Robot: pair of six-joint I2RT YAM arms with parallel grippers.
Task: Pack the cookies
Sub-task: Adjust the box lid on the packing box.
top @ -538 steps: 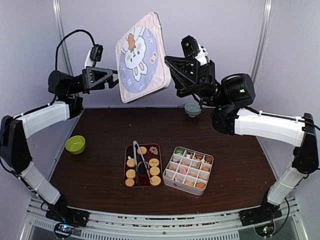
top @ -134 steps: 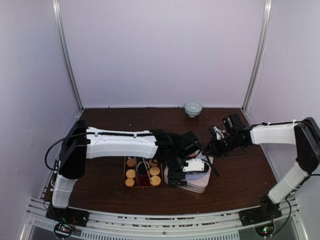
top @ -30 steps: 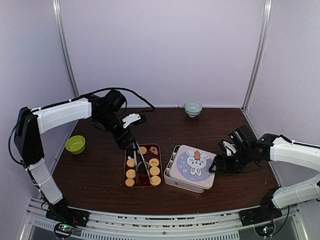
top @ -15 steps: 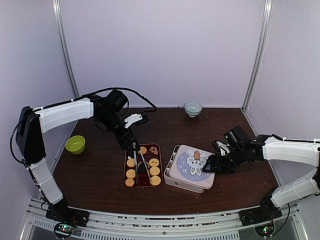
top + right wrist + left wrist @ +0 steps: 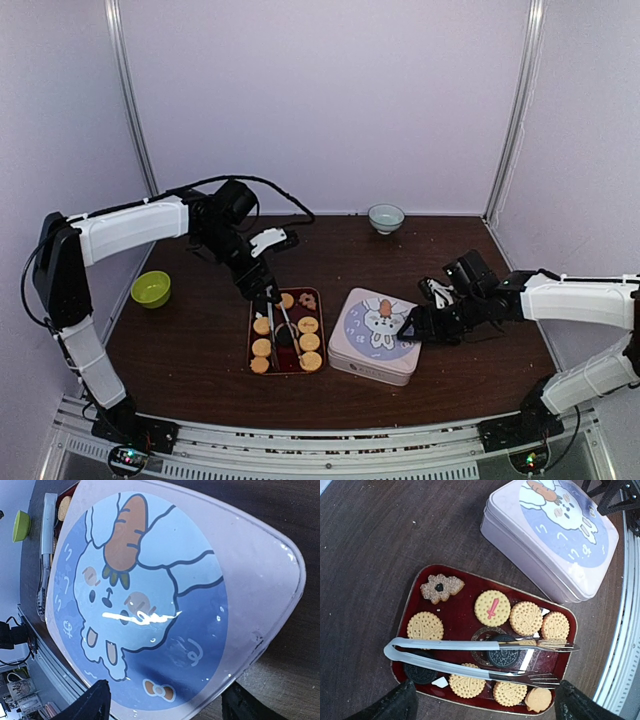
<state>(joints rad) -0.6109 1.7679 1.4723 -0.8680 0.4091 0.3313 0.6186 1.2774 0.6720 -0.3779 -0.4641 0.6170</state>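
Left gripper [image 5: 262, 289]: jaws spread as wide as they go, holding nothing, hanging over the far end of the tray.
Left fingers [image 5: 400, 705]: 1 at each lower corner of the left wrist view, well apart, with the tray's near rim between them.
Cookies [image 5: 492, 608]: 10 in sight on the tray, straight below and ahead of the left jaws; 6 are round and golden, 1 of them with a pink mark, 2 are dark rounds, 1 is a brown flower shape and 1 an orange flower shape.
Tray [image 5: 462, 602]: dark red, under the left jaws, just beside the tin.
Tongs [image 5: 445, 645]: metal, lying along the tray over the cookies, between the left fingers and the tin, untouched.
Right gripper [image 5: 413, 326]: jaws spread, set at the right edge of the tin; whether the fingers touch it cannot be told.
Tin [image 5: 520, 555]: pale pink, between the 2 grippers, directly ahead of the right jaws.
Lid [image 5: 150, 605]: seated on the tin, printed with a rabbit and a carrot, filling the right wrist view ahead of the right fingers [image 5: 95, 700].
Green bowl [image 5: 151, 288]: well left of the left jaws.
Pale bowl [image 5: 386, 216]: at the far edge of the table [image 5: 200, 340], well apart from both grippers.
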